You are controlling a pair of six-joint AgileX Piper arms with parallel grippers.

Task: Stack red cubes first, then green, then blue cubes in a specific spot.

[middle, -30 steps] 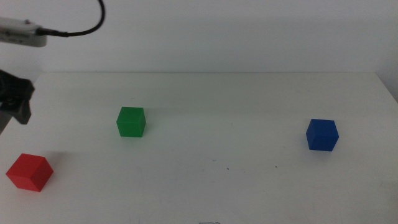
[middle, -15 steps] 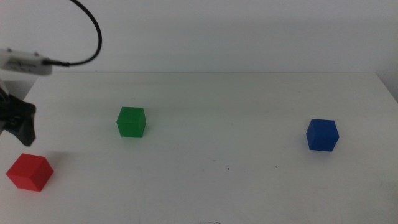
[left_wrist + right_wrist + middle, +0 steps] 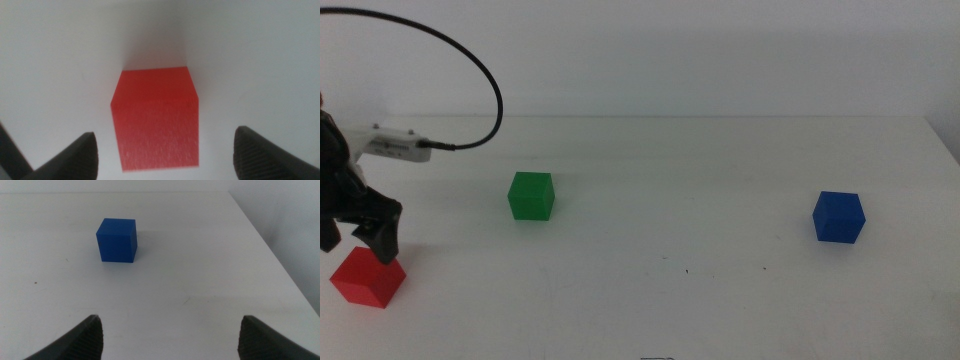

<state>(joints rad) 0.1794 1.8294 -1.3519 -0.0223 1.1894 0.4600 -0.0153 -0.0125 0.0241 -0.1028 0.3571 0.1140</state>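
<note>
- We see the left hand [image 3: 355,238] at the far left edge of the middle view, hanging directly over the red cube [image 3: 366,276], its dark jaws reaching down to the cube's top.
- In the left wrist view the left hand [image 3: 165,155] stands wide open, a jaw on each side of the red cube [image 3: 156,119] with bare white table [image 3: 260,60] between each jaw and the cube; it has hold of nothing.
- The red cube sits flat on the table [image 3: 720,180] at about 8 o'clock from the table's middle, close to the near left corner.
- The green cube [image 3: 531,195] rests on the table at about 2 o'clock from the red cube, well apart from it.
- The blue cube [image 3: 838,216] sits far over at 3 o'clock from the green one, near the table's right side.
- A black cable [image 3: 470,70] arcs above the left arm.
- In the right wrist view the right hand [image 3: 170,340] is spread wide and empty, with the blue cube [image 3: 116,240] ahead of it, well apart.
</note>
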